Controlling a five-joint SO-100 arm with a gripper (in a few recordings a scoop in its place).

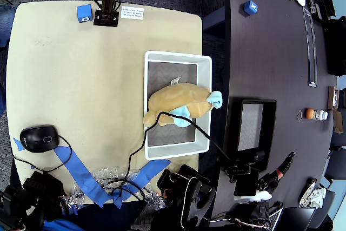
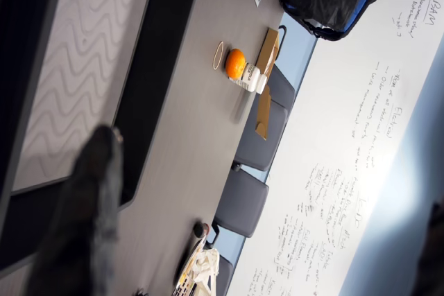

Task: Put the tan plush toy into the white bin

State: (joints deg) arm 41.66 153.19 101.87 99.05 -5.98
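In the overhead view the tan plush toy lies inside the white bin, across its middle. One light blue paw hangs over the bin's right rim. My arm stands off to the lower right of the bin, beside the black tray, apart from the toy. In the wrist view my gripper is open: one dark finger shows at the lower left and the other at the far right edge, with nothing between them.
A black tray with a zigzag bottom sits right of the bin on the dark table. A black cable crosses the bin's lower part. A mouse, blue tape strips, two blue cubes and an orange lie around.
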